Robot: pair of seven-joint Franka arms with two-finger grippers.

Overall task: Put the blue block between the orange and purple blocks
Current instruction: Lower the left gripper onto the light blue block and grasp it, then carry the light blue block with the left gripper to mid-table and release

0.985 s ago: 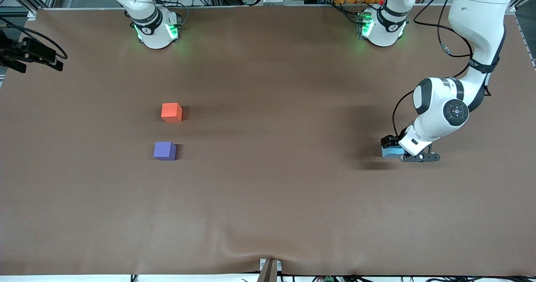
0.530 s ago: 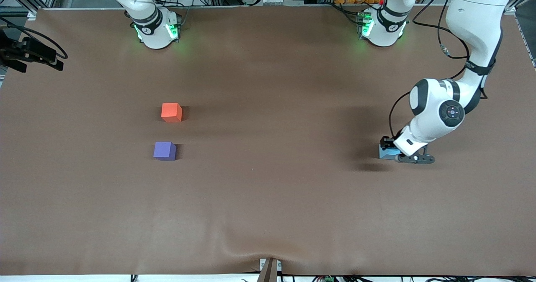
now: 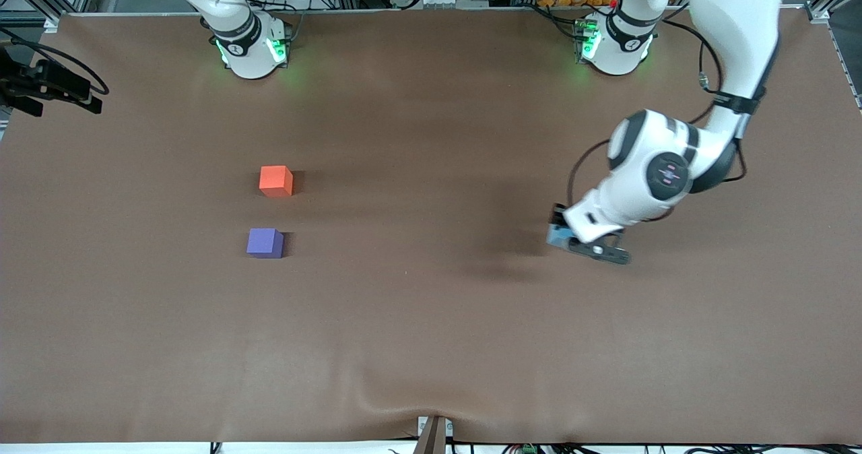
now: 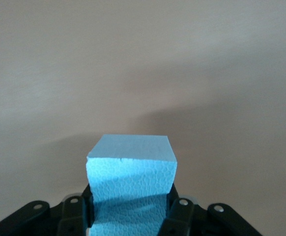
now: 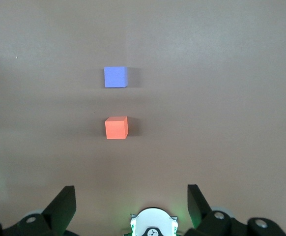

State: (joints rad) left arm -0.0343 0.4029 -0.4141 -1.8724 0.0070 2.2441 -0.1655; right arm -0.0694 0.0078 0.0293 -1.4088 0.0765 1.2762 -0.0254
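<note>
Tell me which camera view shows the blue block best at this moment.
The left wrist view: the blue block is at its bottom centre, clamped in the left tool. The front view shows only a sliver of it under the arm's wrist. The right wrist view does not show it.

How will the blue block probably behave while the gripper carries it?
The blue block looks like pebbled foam, so probably light and slightly squashy. Its flat faces sit between the left gripper fingers, so it seems unlikely to roll or slip.
</note>
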